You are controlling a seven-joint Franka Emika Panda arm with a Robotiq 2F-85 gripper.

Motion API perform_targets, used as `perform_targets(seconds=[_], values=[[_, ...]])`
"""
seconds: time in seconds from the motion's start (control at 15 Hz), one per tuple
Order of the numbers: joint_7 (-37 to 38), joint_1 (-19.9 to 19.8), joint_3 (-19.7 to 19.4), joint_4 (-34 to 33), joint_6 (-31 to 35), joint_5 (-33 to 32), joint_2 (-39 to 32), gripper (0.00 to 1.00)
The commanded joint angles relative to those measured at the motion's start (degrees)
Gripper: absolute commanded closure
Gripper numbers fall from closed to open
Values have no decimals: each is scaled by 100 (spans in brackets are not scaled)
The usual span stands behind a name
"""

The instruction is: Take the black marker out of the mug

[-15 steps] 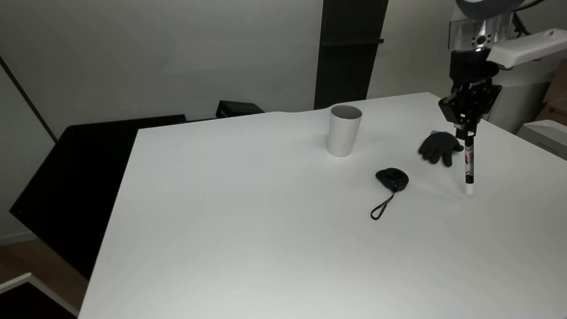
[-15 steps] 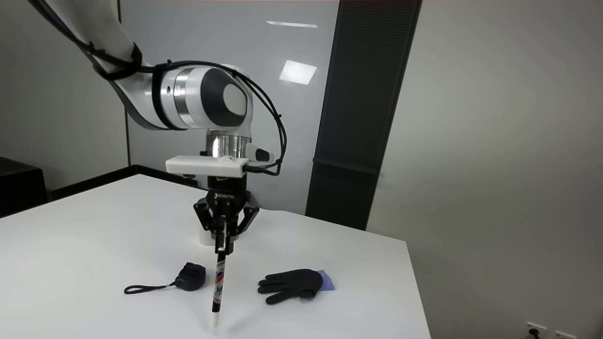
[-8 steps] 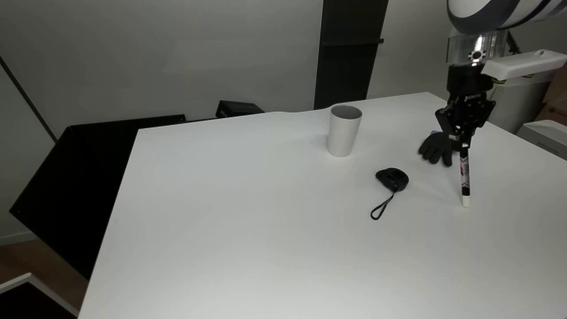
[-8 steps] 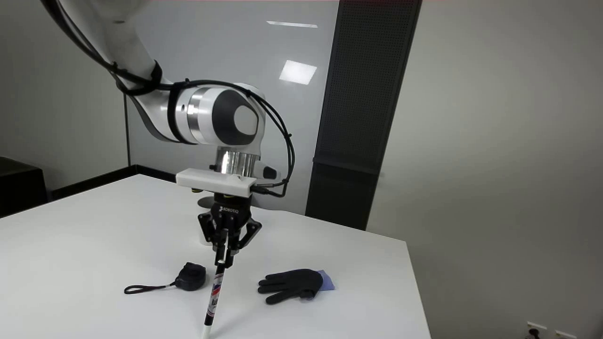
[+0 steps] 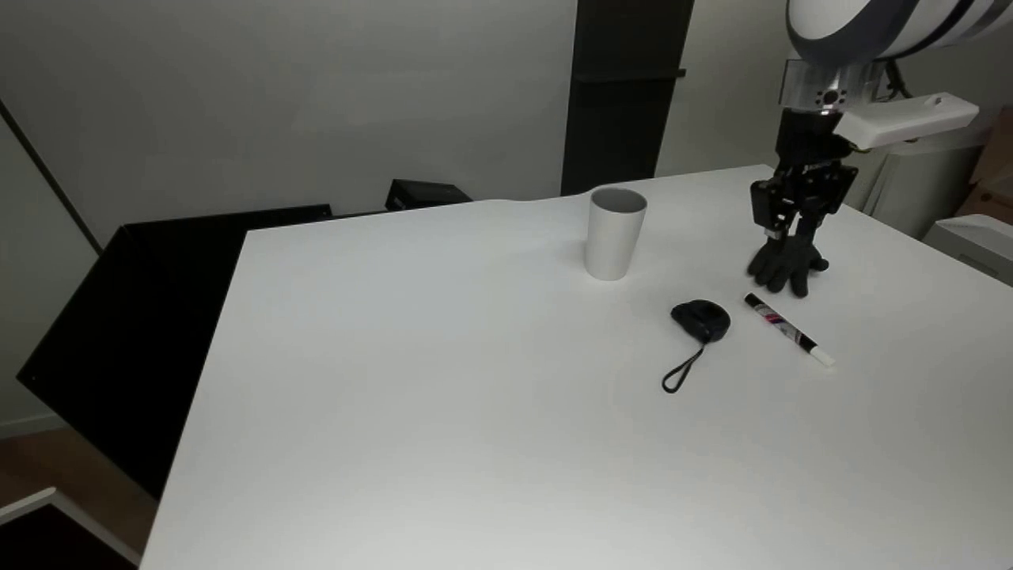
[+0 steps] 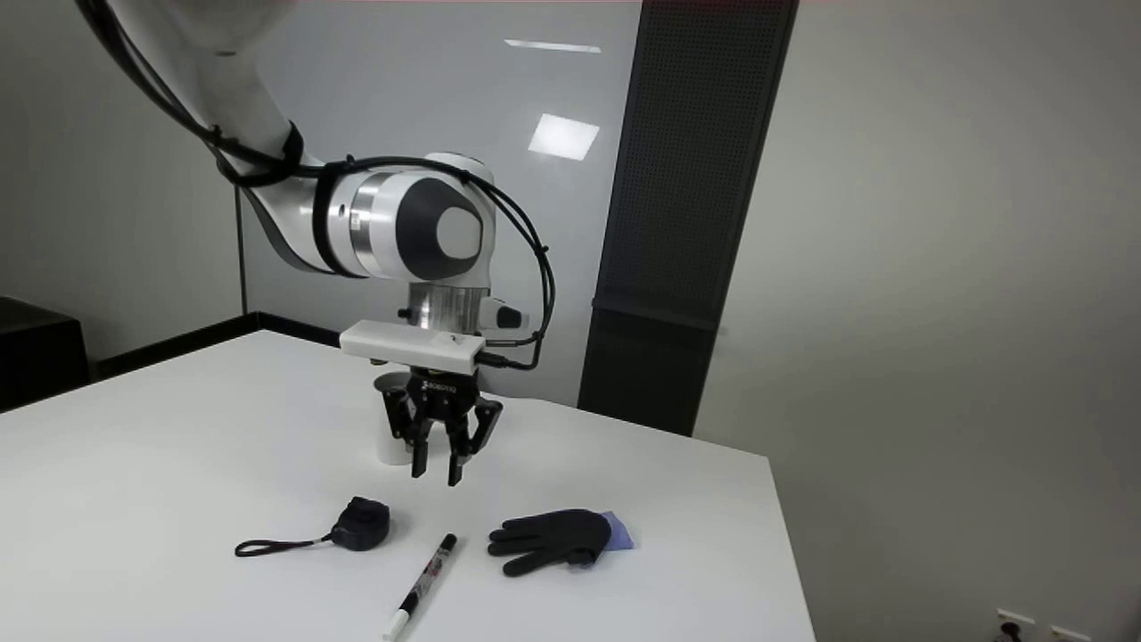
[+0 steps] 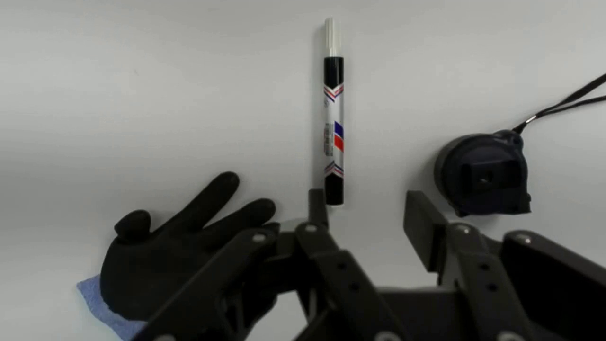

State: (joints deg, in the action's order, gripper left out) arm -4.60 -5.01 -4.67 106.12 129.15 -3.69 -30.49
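Observation:
The marker lies flat on the white table in both exterior views [image 5: 787, 328] [image 6: 422, 587]. It has black ends, a white printed label and a white cap. In the wrist view the marker [image 7: 334, 118] points away from the jaws, cap end farthest. The pale mug [image 5: 613, 244] stands upright on the table, with no marker showing above its rim. It is partly hidden behind the gripper in an exterior view [image 6: 390, 441] and out of the wrist view. My gripper [image 6: 437, 477] is open and empty above the table, its fingers [image 7: 365, 195] apart near the marker's black end.
A black tape measure [image 5: 703, 321] with a wrist strap lies between the mug and the marker. A black glove [image 6: 553, 539] lies on a blue cloth [image 6: 618, 531] beside the marker. The table's far edge is behind the mug.
The gripper lowered with the marker upright in its jaws, then opened. The marker has dropped and now lies flat on the table. The gripper has moved a little back from it.

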Motion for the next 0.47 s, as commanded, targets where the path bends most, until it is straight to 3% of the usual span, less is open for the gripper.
perform_targets(seconds=[0.0,0.07,0.13,0.2,0.4], values=[[4,38,94,307,828,-24,252,16],[73,61,101,383,1082,-12,287,10],[7,21,89,95,746,-6,46,5],[7,32,99,126,819,-6,61,23],[6,24,99,129,808,-5,43,5]])
